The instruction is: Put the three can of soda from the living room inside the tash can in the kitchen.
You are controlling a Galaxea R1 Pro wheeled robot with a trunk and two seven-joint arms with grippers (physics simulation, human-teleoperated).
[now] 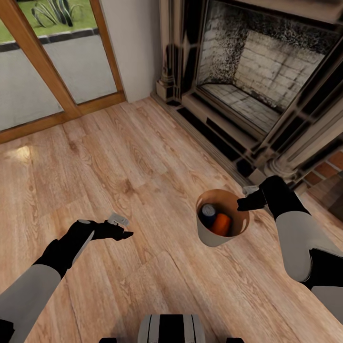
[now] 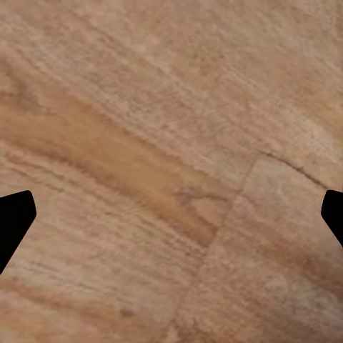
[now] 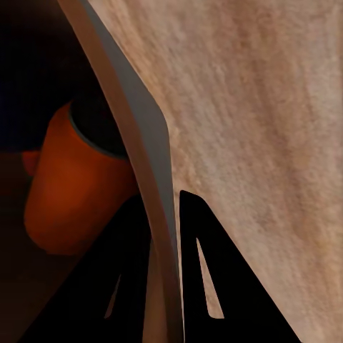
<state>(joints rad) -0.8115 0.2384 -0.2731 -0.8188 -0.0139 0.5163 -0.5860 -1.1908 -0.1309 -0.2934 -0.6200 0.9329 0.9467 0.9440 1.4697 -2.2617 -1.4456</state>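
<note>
Lowest in the head view sits the robot's own base (image 1: pixel 171 328), grey with black stripes, on the wood floor (image 1: pixel 143 157). Just beyond it, the left gripper (image 1: pixel 125 234) hangs over bare planks, well apart from everything else; the left wrist view has its two fingertips (image 2: pixel 14 218) far out at opposite edges, so the jaws stand wide apart with nothing between them.

Across from it, the right gripper (image 1: pixel 243 206) meets the bin (image 1: pixel 206 234) at its rim. In the right wrist view the fingers (image 3: pixel 211 286) are pinched together on the bin's thin pale wall (image 3: pixel 146 136), one inside and one outside. An orange can (image 1: pixel 221 224) and a blue can (image 1: pixel 208 211) lie side by side inside the bin, touching; the orange can (image 3: pixel 71 193) also shows through the bin's mouth in the right wrist view. A third can I cannot make out.

Farther off stands the fireplace (image 1: pixel 257 81) with its pale brick back, and off to the left a wood-framed glass door (image 1: pixel 52 71) with grass outside
</note>
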